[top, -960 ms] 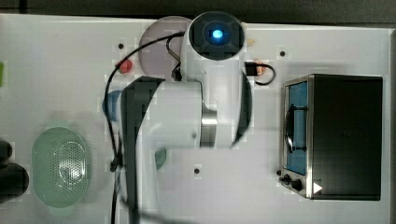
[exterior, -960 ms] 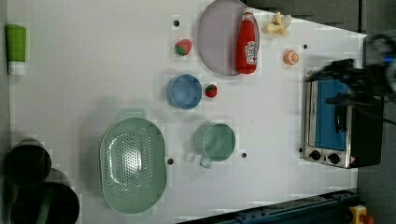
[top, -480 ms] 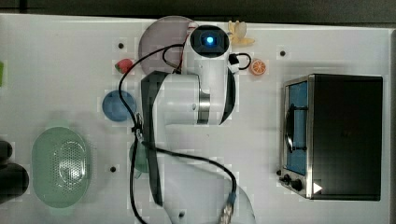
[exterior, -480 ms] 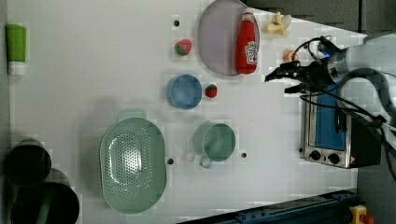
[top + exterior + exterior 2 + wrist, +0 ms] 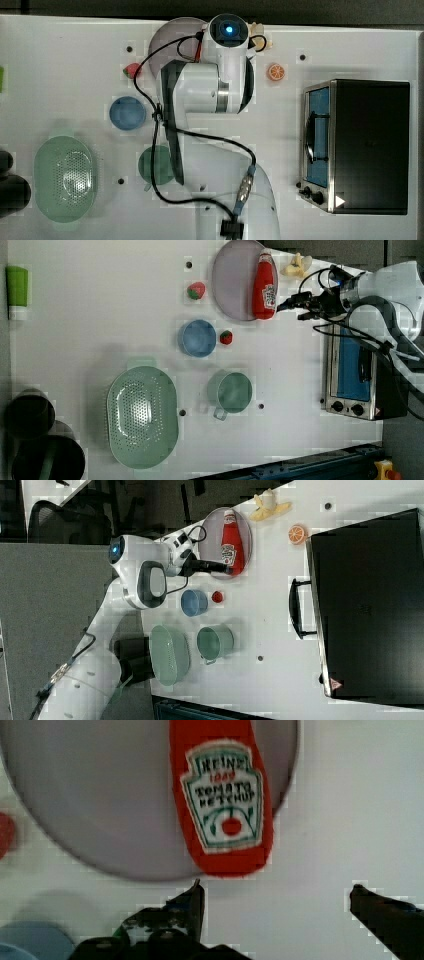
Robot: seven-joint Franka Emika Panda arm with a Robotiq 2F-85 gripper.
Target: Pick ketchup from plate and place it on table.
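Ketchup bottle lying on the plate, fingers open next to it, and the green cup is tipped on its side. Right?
Not quite. The green cup stands upright with its opening up, as the left view shows. The rest holds: the ketchup bottle lies on the plate, and the gripper sits just off the bottle's base with its fingers open, as the wrist view shows.

This looks like a robotics lab staged as a mock kitchen. A white desk [image 5: 100,315] with a grid of small black dots carries a white robot arm [image 5: 145,575] with loose black cabling, set among toy-like props: a plastic strawberry [image 5: 196,290], a banana [image 5: 270,507], an orange slice [image 5: 297,533], a green colander [image 5: 142,416] and a small toaster oven [image 5: 357,375]. In the right view, an office chair [image 5: 65,522] and grey floor sit beyond the desk's edge.
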